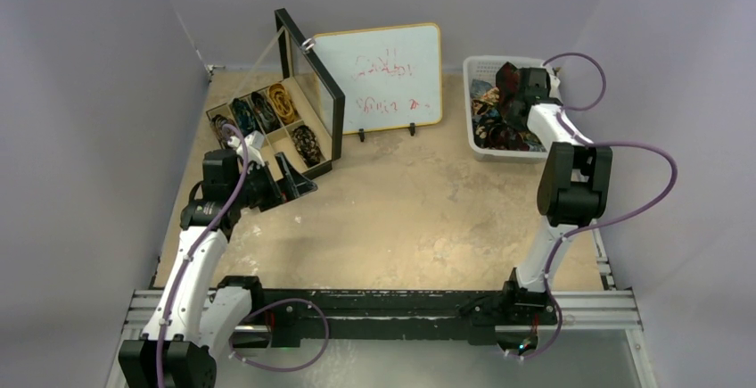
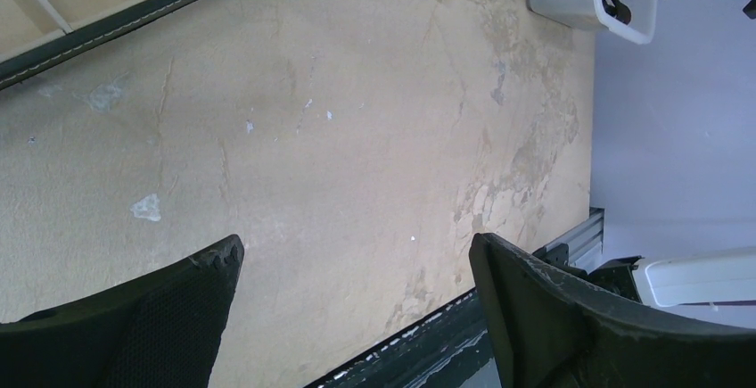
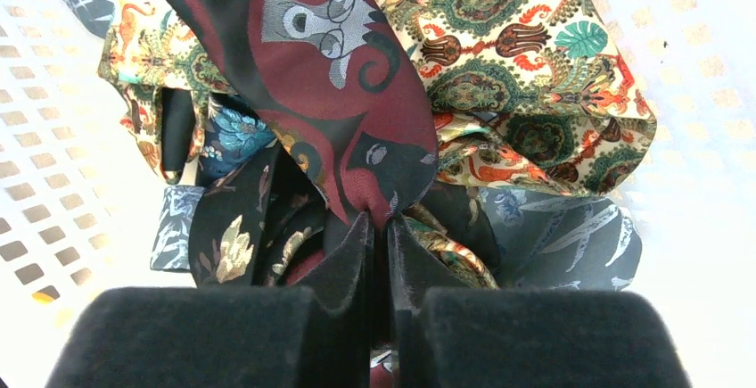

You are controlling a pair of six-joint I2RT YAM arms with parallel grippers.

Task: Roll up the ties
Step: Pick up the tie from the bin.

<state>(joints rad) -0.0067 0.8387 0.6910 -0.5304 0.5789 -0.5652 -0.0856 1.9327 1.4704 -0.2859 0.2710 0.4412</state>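
My right gripper [image 3: 380, 223] is shut on a dark maroon tie [image 3: 330, 76] with a grey and black pattern, pinching its fabric just above the pile of loose ties [image 3: 526, 67] in the white basket [image 1: 475, 67]. In the top view the right gripper [image 1: 524, 85] sits over the basket with the maroon tie [image 1: 508, 76] raised at it. My left gripper [image 2: 357, 254] is open and empty above bare table; in the top view the left gripper [image 1: 290, 180] is next to the black compartment box [image 1: 239, 129], which holds several rolled ties [image 1: 283, 101].
A whiteboard [image 1: 379, 76] with red writing stands upright at the back middle, behind the box's raised lid [image 1: 308, 76]. The basket's corner [image 2: 584, 0] shows in the left wrist view. Grey walls close the sides. A metal rail [image 1: 401, 308] runs along the near edge.
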